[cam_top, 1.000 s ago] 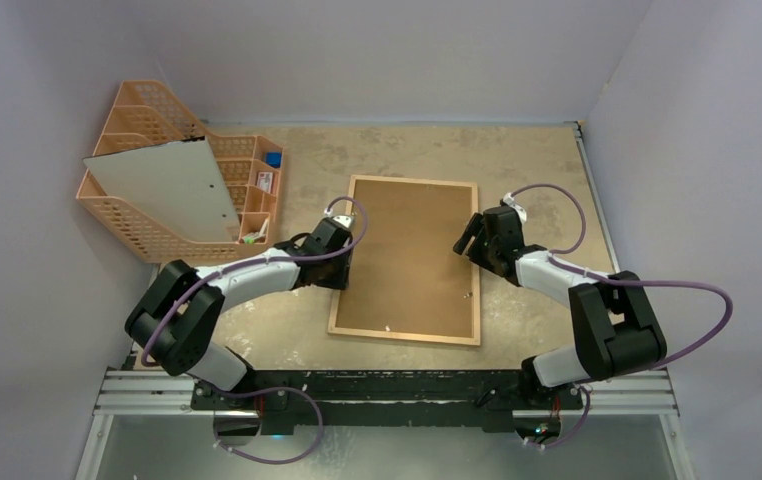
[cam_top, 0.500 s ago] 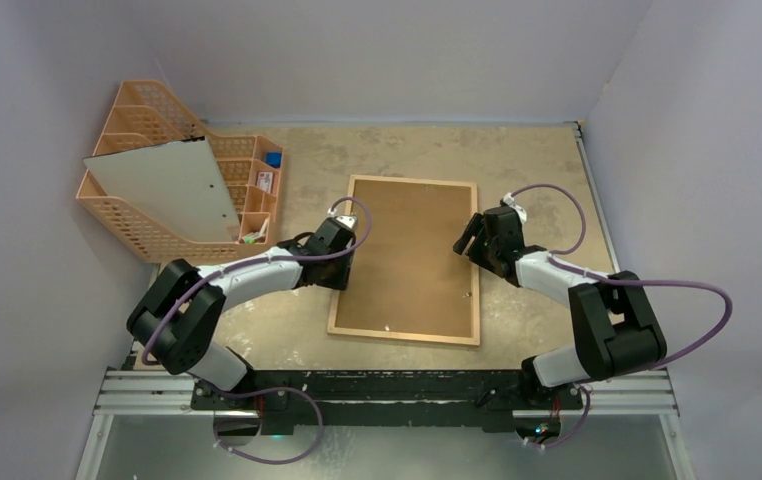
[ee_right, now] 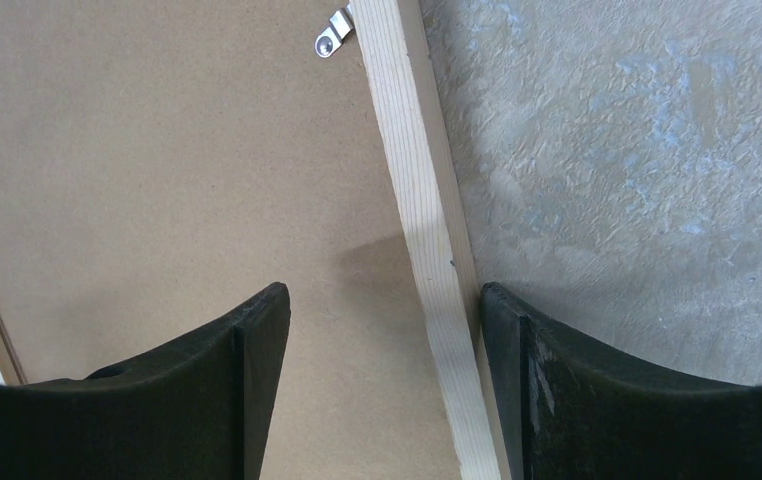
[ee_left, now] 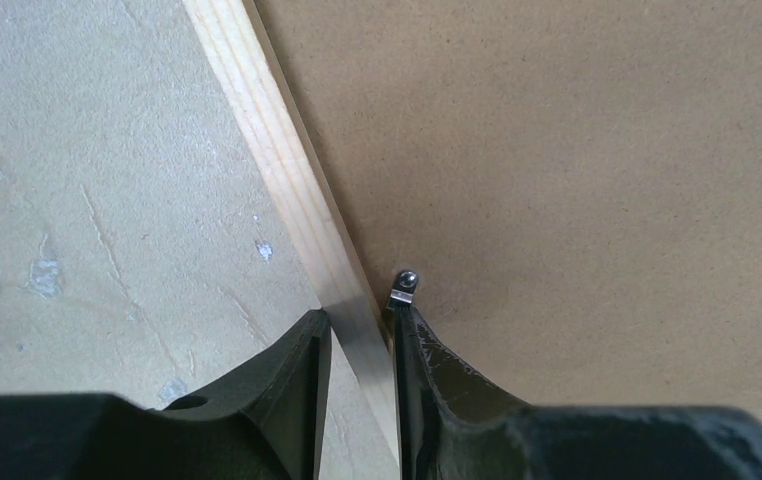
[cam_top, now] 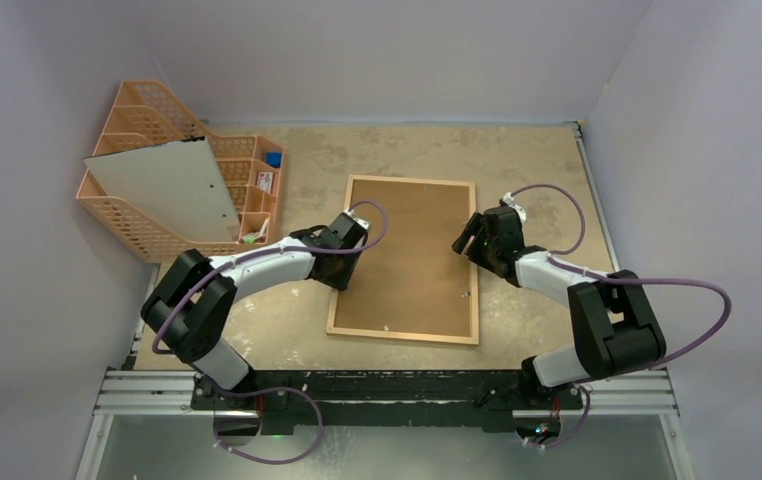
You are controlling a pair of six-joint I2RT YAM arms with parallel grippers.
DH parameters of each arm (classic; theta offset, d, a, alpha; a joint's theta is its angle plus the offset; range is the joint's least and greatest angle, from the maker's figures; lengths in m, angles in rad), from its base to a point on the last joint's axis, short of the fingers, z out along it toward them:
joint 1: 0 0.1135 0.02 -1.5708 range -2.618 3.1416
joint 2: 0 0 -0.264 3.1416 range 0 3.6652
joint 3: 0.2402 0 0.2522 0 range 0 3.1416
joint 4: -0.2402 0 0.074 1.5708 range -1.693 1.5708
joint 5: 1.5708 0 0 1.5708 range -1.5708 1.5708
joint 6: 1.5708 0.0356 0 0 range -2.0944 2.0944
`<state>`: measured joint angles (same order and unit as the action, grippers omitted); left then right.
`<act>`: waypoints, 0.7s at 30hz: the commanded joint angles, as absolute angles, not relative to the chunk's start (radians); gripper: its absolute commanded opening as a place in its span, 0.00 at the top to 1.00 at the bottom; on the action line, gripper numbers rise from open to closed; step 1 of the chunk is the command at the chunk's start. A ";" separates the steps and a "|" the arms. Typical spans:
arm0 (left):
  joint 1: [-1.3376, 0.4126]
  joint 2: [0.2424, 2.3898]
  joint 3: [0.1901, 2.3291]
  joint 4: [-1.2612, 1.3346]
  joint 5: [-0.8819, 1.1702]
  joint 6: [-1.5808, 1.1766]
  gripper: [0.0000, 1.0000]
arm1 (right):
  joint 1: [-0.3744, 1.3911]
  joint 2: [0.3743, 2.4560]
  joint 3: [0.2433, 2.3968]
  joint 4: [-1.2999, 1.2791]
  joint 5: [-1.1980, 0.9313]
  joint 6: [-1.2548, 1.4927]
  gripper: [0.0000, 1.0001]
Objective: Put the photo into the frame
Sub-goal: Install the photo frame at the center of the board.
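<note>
The frame (cam_top: 407, 337) lies face down in the middle of the table, with its brown hardboard back panel (cam_top: 409, 255) facing up. My left gripper (cam_top: 345, 268) stands over the frame's left rail. In the left wrist view my left gripper (ee_left: 359, 312) is shut on the light-wood rail (ee_left: 267, 140), its inner finger beside a small metal clip (ee_left: 404, 285). My right gripper (cam_top: 469, 242) is at the right rail. In the right wrist view it (ee_right: 382, 290) stands open astride the rail (ee_right: 407, 150), outer finger against the wood. The photo is out of view.
An orange mesh organizer (cam_top: 147, 225) stands at the back left with a pale grey sheet (cam_top: 167, 190) leaning in it. Grey walls close in the table on three sides. A second metal clip (ee_right: 332, 38) sits by the right rail.
My left forearm has swung and its wrist has shifted slightly right over the frame's left rail, jaws a little narrower. The frame has edged slightly left. The right arm has hardly moved.
</note>
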<state>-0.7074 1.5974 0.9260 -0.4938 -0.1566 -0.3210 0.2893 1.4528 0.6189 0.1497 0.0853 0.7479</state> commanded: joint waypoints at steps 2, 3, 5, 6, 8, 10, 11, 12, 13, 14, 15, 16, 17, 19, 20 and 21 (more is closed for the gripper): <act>-0.739 1.621 0.973 -0.506 -0.185 -0.284 1.00 | 0.296 1.486 0.594 0.143 0.021 0.772 0.28; -0.741 1.621 0.973 -0.499 -0.188 -0.285 1.00 | 0.296 1.486 0.593 0.145 0.021 0.772 0.28; -0.745 1.621 0.971 -0.484 -0.195 -0.290 1.00 | 0.295 1.487 0.591 0.150 0.019 0.772 0.28; -0.745 1.621 0.968 -0.477 -0.198 -0.294 1.00 | 0.296 1.488 0.588 0.152 0.017 0.770 0.28; -0.746 1.616 0.964 -0.460 -0.193 -0.297 1.00 | 0.296 1.492 0.589 0.153 0.014 0.769 0.28; -0.747 1.608 0.958 -0.445 -0.187 -0.300 1.00 | 0.296 1.489 0.592 0.146 0.012 0.765 0.28; -0.747 1.602 0.957 -0.438 -0.187 -0.306 1.00 | 0.296 1.484 0.595 0.137 0.011 0.763 0.28; -0.746 1.594 0.954 -0.435 -0.194 -0.326 1.00 | 0.295 1.475 0.598 0.123 0.015 0.760 0.28; -0.746 1.585 0.955 -0.435 -0.199 -0.341 1.00 | 0.296 1.460 0.601 0.109 0.023 0.758 0.27; -0.746 1.575 0.952 -0.433 -0.198 -0.352 1.00 | 0.296 1.441 0.601 0.094 0.036 0.756 0.26; -0.746 1.560 0.949 -0.433 -0.195 -0.365 0.99 | 0.296 1.419 0.602 0.079 0.059 0.753 0.23; -0.747 1.544 0.943 -0.429 -0.185 -0.374 0.93 | 0.296 1.393 0.604 0.059 0.079 0.751 0.20; -0.746 1.522 0.936 -0.422 -0.171 -0.382 0.81 | 0.296 1.369 0.607 0.039 0.105 0.750 0.17; -0.746 1.480 0.926 -0.419 -0.158 -0.401 0.64 | 0.296 1.314 0.616 0.005 0.149 0.744 0.13; -0.745 1.457 0.922 -0.415 -0.157 -0.409 0.60 | 0.296 1.290 0.622 -0.022 0.168 0.741 0.12; -0.744 1.438 0.917 -0.416 -0.156 -0.419 0.55 | 0.296 1.267 0.629 -0.043 0.181 0.738 0.11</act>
<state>-0.7357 1.5570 0.9215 -0.4889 -0.1814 -0.3584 0.2932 1.3693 0.6147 0.0662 0.1001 0.7471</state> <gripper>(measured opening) 0.380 0.873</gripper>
